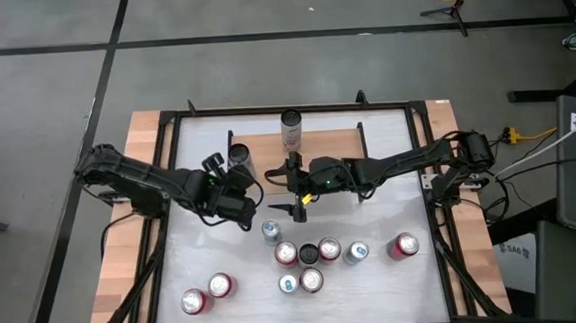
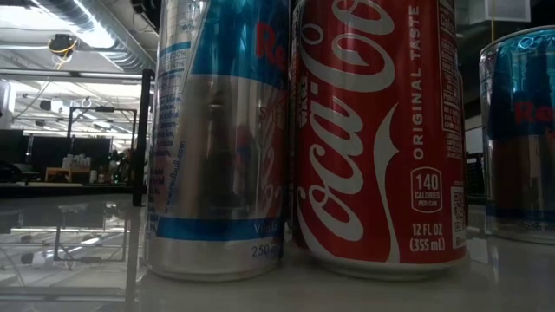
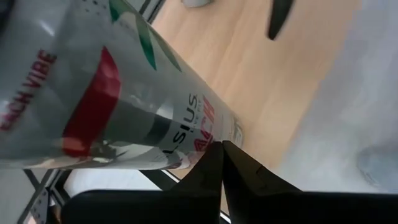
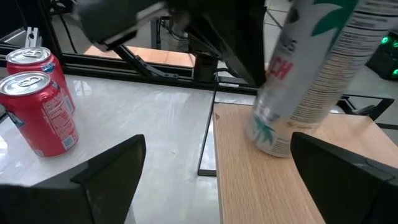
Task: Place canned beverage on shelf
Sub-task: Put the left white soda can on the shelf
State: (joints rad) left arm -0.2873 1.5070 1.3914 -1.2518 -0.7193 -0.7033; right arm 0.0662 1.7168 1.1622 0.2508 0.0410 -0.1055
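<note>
A tall silver can [image 1: 240, 160] with red and green print stands upright on the left end of the shelf [image 1: 327, 144], a light wood plank. Its whole base is on the plank. My left gripper [image 3: 222, 149] is shut, with its fingertips at the can's side. My right gripper [image 1: 298, 196] is open at mid-table beside the shelf. It points toward the table's left at the can [image 4: 305, 74], which stands ahead between its spread fingers, untouched. A second tall can [image 1: 291, 129] stands upright at the shelf's far edge. My left gripper has its shut fingertips against the can's side wall [image 3: 205, 134], next to the printed lettering. It comes at the can slanting down from the table's near left. The can is upright, with its base resting flat on the shelf plank.
Several red and silver-blue cans [image 1: 309, 252] stand in a cluster toward the table's near edge. Two more [image 1: 208, 294] stand at the near left and one [image 1: 404, 245] at the near right. A blue-silver can [image 2: 217, 139] and a red cola can [image 2: 377, 130] fill the low view. A black frame [image 1: 169, 189] rims the table.
</note>
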